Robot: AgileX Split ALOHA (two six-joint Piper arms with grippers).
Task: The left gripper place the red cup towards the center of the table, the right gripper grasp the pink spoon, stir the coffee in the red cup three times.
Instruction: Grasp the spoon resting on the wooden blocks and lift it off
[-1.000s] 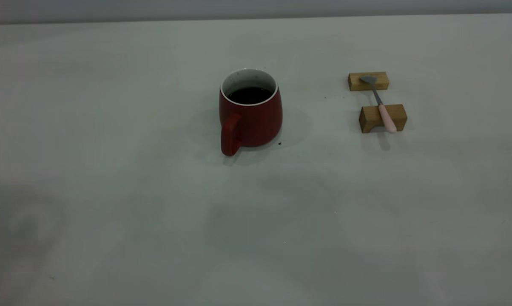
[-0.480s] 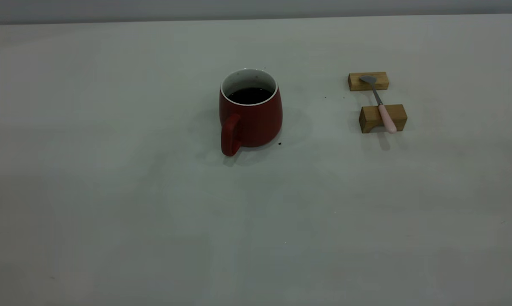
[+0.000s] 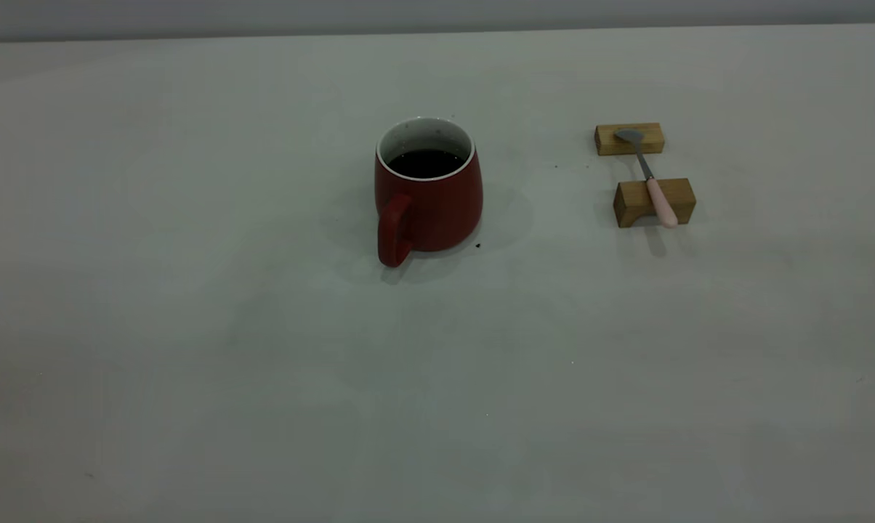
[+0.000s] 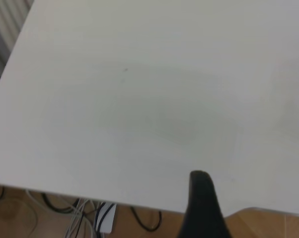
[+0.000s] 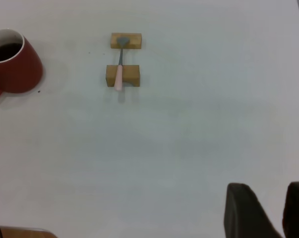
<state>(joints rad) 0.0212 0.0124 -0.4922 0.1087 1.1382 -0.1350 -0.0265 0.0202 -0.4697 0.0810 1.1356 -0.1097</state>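
The red cup (image 3: 429,196) stands upright near the middle of the table (image 3: 190,327), its handle toward the camera and dark coffee (image 3: 426,163) inside. The pink spoon (image 3: 650,180) lies across two wooden blocks to the cup's right, bowl on the far block. Neither gripper shows in the exterior view. Of my left gripper (image 4: 253,198) only one dark finger (image 4: 201,203) shows, over the table's edge, with nothing beside it. My right gripper (image 5: 268,188) hangs over bare table well short of the spoon (image 5: 119,74) and the cup (image 5: 13,62). A small gap separates its fingers and nothing is held.
The far wooden block (image 3: 629,138) and the near wooden block (image 3: 654,202) carry the spoon. A small dark speck (image 3: 478,245) lies by the cup's base. Past the table's edge are a wooden floor and cables (image 4: 97,218).
A faint shadow on the table's lower left in the exterior view has faded away. Cup, spoon and blocks have not moved.
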